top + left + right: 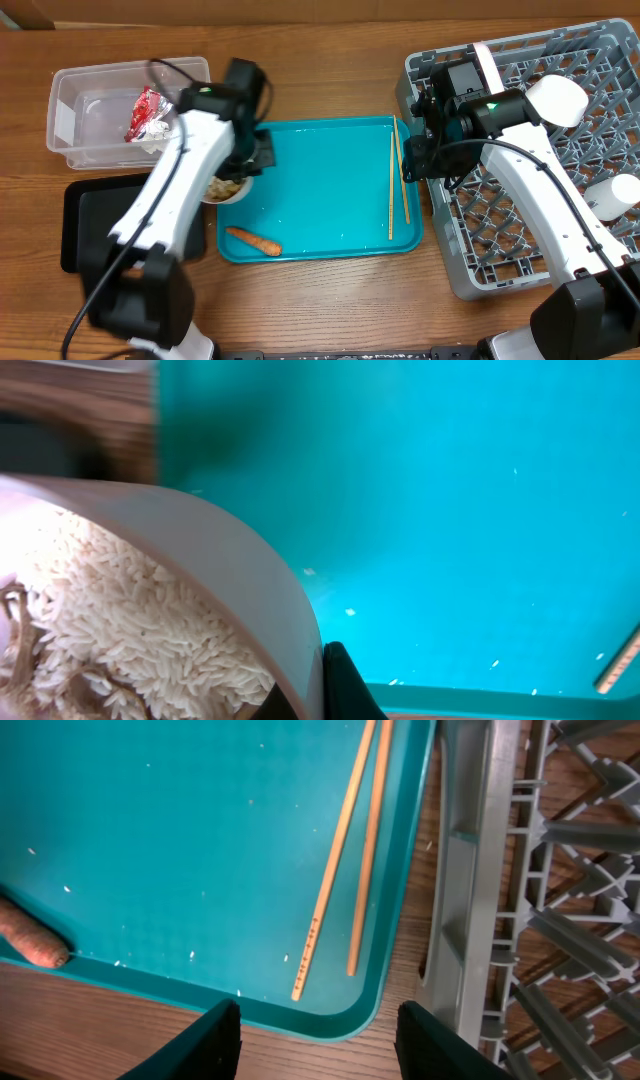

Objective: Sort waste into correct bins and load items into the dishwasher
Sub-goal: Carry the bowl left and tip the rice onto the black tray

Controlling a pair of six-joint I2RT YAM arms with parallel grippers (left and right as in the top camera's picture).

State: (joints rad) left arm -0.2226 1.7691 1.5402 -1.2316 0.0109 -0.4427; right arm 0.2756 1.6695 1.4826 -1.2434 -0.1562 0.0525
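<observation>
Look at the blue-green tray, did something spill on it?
Yes, tiny white grains are scattered over the teal tray, looking like rice from the small white bowl at its left edge. A carrot piece also lies loose on the tray. Nothing looks broken.

The wooden table (330, 300) carries a clear plastic tub (65, 120) at far left, with a black tray (90, 225) just in front of it. A teal tray (320, 190) lies mid-table, and a grey dish rack (470, 250) sits just beside it on the right.
</observation>
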